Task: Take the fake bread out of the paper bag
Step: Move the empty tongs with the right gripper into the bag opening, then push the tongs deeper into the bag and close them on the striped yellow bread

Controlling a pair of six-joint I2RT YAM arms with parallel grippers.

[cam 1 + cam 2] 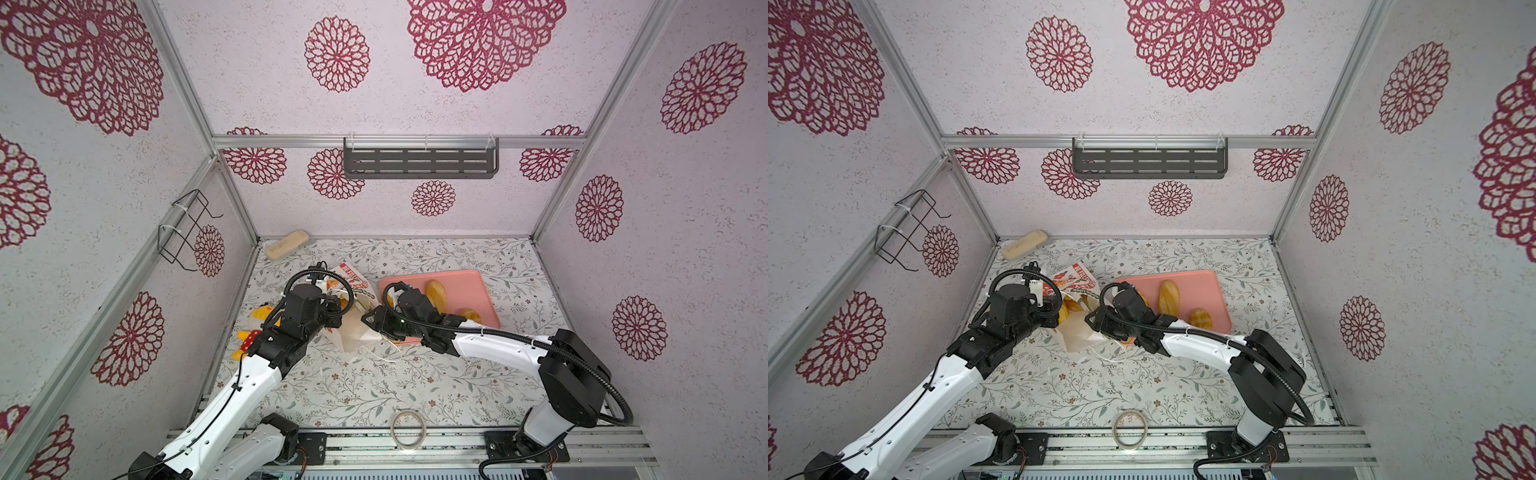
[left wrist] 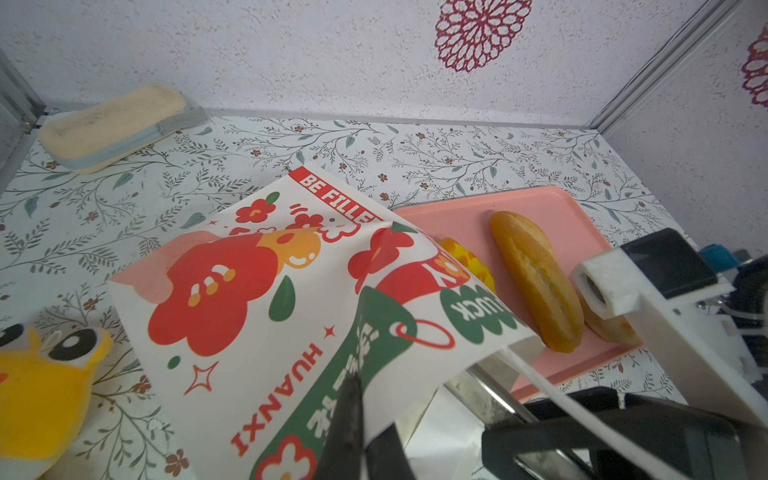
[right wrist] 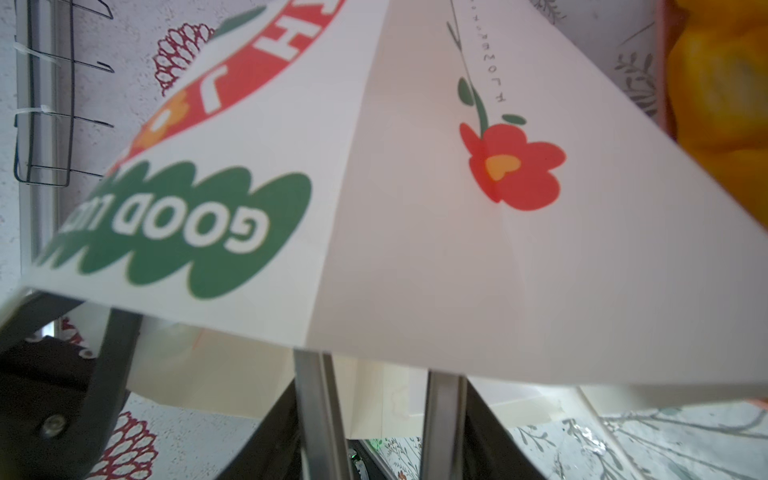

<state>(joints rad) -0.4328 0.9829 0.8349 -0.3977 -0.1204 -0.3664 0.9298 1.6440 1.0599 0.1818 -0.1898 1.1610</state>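
White paper bag (image 1: 362,330) tilted on tabletop (image 1: 415,374), between both arms, touching pink tray (image 1: 469,281). Some fake bread (image 1: 1068,311) sits inside bag mouth. On tray: long loaf (image 1: 436,293) and round bun (image 1: 471,316), apart. Then left tool (image 2: 365,424): pressed together, pinching bag edge. Then right tool (image 3: 378,386): spread, fingers poke under bag flap, tips hidden. Yellow plush toy (image 2: 37,395) beside bag. Beige block (image 1: 286,244) in far corner.
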